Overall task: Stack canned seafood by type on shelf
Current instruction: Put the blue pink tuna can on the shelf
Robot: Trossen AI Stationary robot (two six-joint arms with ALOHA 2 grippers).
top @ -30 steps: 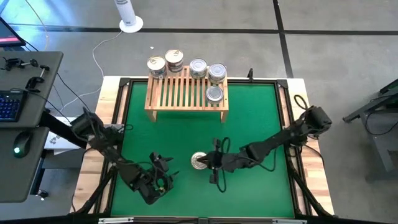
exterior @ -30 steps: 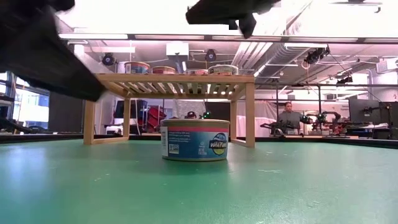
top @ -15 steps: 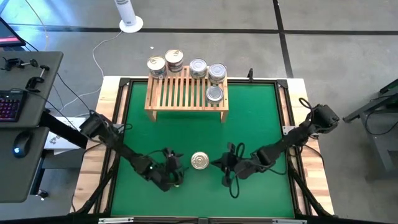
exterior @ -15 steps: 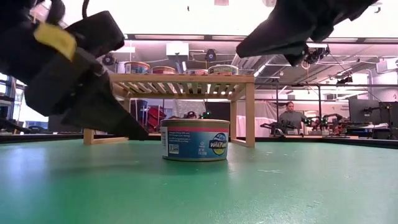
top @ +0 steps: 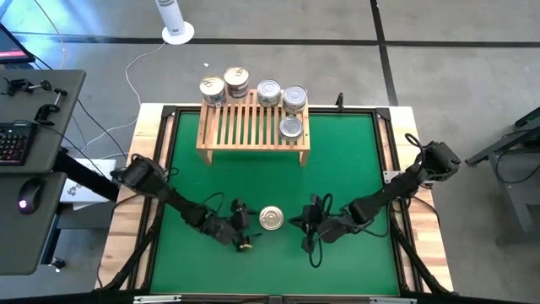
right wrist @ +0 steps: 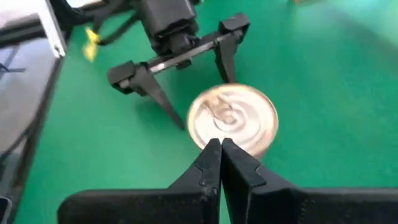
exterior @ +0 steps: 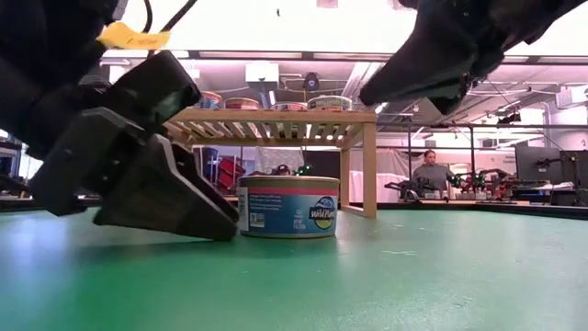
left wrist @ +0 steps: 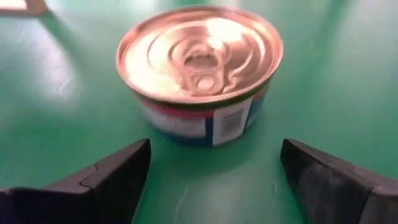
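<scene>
A short round tin (top: 271,219) with a gold pull-tab lid (left wrist: 199,56) and a blue label (exterior: 288,208) stands upright on the green mat. My left gripper (left wrist: 214,174) lies low on the mat just left of it, open. Its two fingers (left wrist: 118,174) stop short of the tin's near side. My right gripper (right wrist: 221,155) hangs shut above and right of the tin (right wrist: 233,124), clear of it in the low view (exterior: 395,83). The wooden shelf (top: 253,127) at the far edge carries several tins: one (top: 290,127) on the slats, the others along its far edge (top: 237,82).
The shelf (exterior: 266,117) stands on side legs with an open gap under it. Bare green mat (top: 354,169) lies between the shelf and the arms. A desk with a keyboard and mouse (top: 25,152) stands off the table's left side. A person (exterior: 427,175) sits far behind.
My left gripper has swung from the near left toward the tin, sinking to the mat and rolling, and now points at the tin's left side. My right gripper has drawn back from above the tin toward the right edge and stayed shut. The tin has not moved.
</scene>
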